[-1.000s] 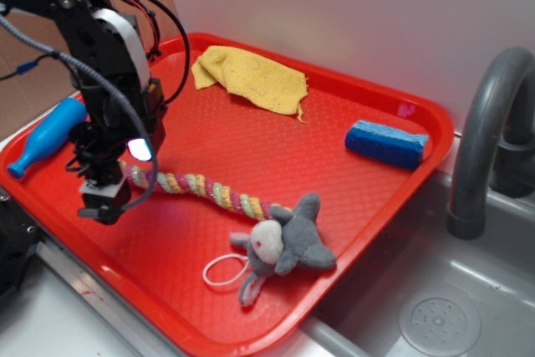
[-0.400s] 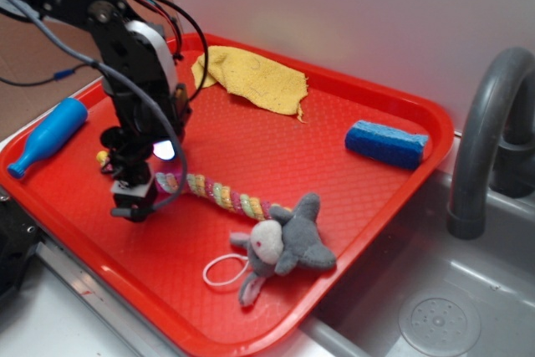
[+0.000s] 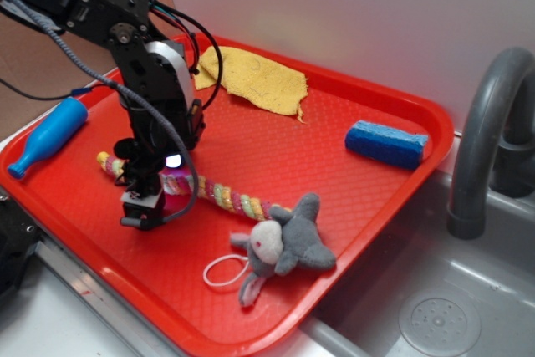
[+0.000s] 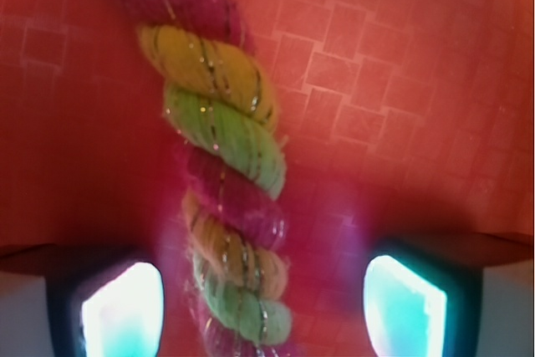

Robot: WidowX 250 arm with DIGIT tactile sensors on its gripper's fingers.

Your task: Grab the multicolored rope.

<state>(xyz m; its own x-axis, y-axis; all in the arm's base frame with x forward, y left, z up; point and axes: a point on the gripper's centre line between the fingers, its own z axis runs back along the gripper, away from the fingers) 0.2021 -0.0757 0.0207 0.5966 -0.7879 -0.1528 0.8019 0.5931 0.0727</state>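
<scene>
So far nothing is grasped: the gripper (image 3: 144, 206), left of centre, hangs wide open astride the multicolored rope (image 4: 221, 156), which lies flat on the red tray (image 3: 334, 156). Closing remains.

No readable text or labels

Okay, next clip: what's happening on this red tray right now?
A WidowX arm is going for the multicolored rope lying on the red tray. Its tool is lowered over the rope's free end, away from the grey plush mouse. In the wrist view the rope runs between the two open fingers, closer to one than the other, and is not yet gripped. A yellow cloth, blue sponge and blue bottle lie untouched.
</scene>
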